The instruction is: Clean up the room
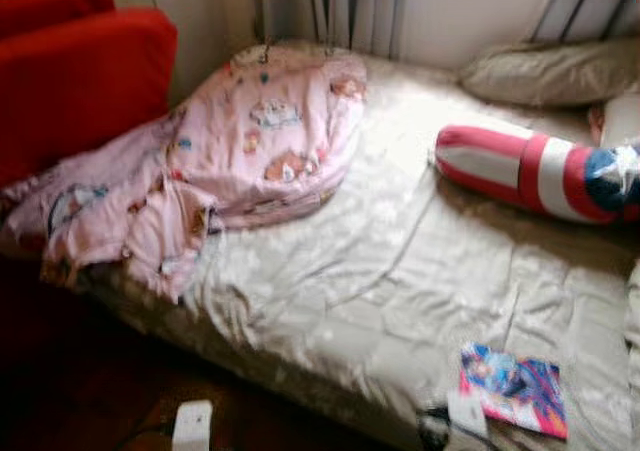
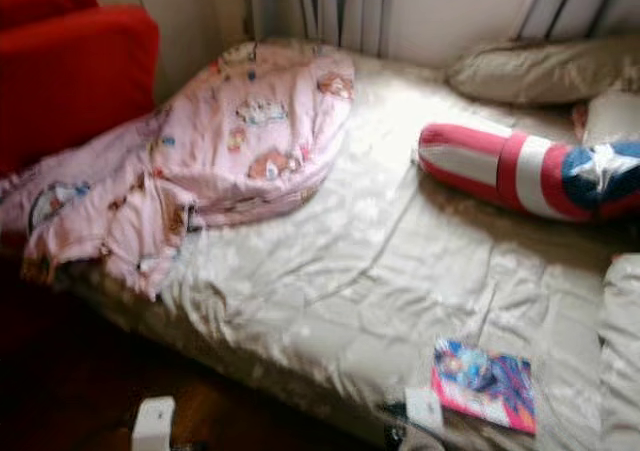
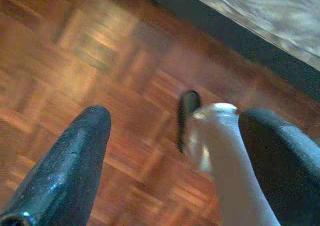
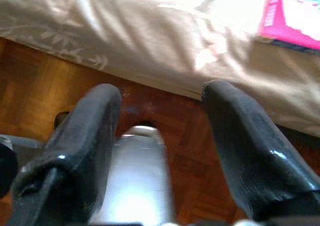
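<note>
Bed: a bed [image 1: 400, 271] with a pale, shiny, wrinkled cover stands before the robot, its far edge against a curtained wall.
Blanket: a pink printed blanket [image 1: 220, 171] lies bunched over the bed's far left corner and spills off the left edge toward the floor.
Red cushion: a large red cushion [image 1: 70, 81] stands beside the bed's left edge, just behind the hanging part of the blanket.
Bolster: a red-and-white striped bolster [image 1: 530, 171] with a blue end lies near the bed's right edge, toward the far side.
Pillow: a beige pillow [image 1: 550, 71] rests at the far right corner of the bed.
Book: a bright pink and blue book [image 1: 515, 389] lies flat near the bed's near edge, toward the right corner; the right wrist view catches its pink cover [image 4: 295, 15] on the cover above the bed's side.
Floor: dark wooden parquet [image 3: 75, 75] runs along the near edge of the bed.
Left gripper: the left gripper [image 3: 175, 136] hangs low over the parquet, fingers spread apart and holding nothing.
Right gripper: the right gripper [image 4: 160, 105] hangs by the bed's near edge, fingers apart and empty, with the floor showing between them.
</note>
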### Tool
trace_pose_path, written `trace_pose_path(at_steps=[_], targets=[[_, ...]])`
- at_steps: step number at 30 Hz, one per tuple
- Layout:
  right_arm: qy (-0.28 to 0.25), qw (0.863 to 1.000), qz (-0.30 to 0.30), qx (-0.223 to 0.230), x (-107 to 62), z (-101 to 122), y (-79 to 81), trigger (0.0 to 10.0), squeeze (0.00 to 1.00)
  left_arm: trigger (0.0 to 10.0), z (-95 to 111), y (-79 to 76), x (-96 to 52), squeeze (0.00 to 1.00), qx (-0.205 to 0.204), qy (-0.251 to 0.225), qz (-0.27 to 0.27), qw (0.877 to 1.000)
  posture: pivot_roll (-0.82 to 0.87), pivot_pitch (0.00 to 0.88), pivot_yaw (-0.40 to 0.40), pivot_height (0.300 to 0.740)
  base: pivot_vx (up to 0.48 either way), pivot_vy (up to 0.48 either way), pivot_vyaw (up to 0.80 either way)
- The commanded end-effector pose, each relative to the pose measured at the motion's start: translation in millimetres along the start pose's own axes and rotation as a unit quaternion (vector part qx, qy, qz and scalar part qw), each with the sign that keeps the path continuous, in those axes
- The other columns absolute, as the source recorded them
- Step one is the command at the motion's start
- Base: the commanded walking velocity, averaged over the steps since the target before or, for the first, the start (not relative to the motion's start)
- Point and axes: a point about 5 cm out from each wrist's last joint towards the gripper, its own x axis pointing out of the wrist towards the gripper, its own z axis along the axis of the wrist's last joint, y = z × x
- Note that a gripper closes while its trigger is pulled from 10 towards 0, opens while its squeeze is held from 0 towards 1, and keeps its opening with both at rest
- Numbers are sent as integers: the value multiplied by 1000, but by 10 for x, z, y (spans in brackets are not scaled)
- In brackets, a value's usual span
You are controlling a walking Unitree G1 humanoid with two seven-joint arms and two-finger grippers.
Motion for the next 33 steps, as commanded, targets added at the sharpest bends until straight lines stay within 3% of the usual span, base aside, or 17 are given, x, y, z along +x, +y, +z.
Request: trace_pose_path(at_steps=[1, 33], targets=[[16, 1000, -12, 10, -27, -97, -78, 10000, 0, 10000, -93, -51, -7, 0, -4, 17, -3, 1000, 77, 111, -10, 728, 0, 480, 0], [13, 999, -14, 26, -42, -137, -86, 10000, 0, 10000, -80, -43, -5, 0, -9, 17, -1, 1000, 78, 129, -8, 728, 0, 480, 0]])
